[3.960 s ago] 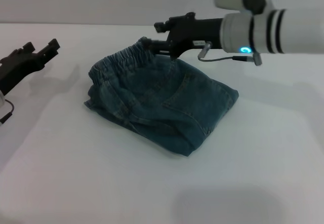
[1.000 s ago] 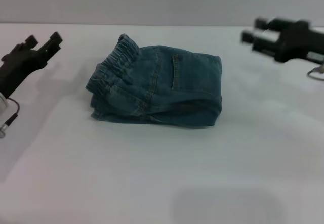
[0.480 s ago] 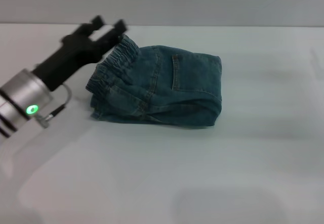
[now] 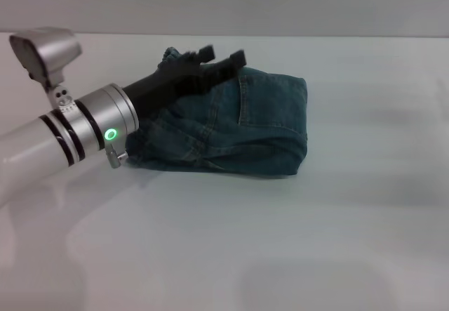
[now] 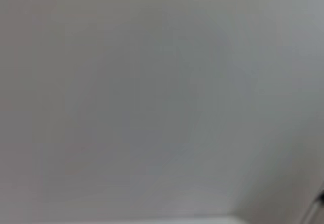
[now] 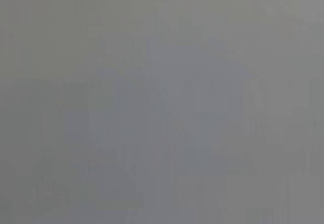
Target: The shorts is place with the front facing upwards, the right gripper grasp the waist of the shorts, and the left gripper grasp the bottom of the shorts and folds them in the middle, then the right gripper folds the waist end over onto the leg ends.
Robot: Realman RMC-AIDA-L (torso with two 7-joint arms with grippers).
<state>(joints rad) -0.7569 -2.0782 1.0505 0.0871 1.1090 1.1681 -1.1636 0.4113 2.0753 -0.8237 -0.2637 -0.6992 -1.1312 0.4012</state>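
The left gripper (image 4: pixel 223 56), fingers wide apart and holding nothing, hovers above the folded, creased denim shorts (image 4: pixel 252 125).

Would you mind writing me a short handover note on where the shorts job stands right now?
Left hand: reaching over the waist of the shorts, fingers apart, gripping nothing that I can see.
Right hand: out of the head view; its wrist camera shows only a blank grey surface.
Shorts: folded into a compact bundle on the white table, waist on the robot's left, fold edge on the right.
Done: both folds look finished.
Left: probably only a final tidy or press by the left hand, then withdraw it. Check that the bundle lies flat.
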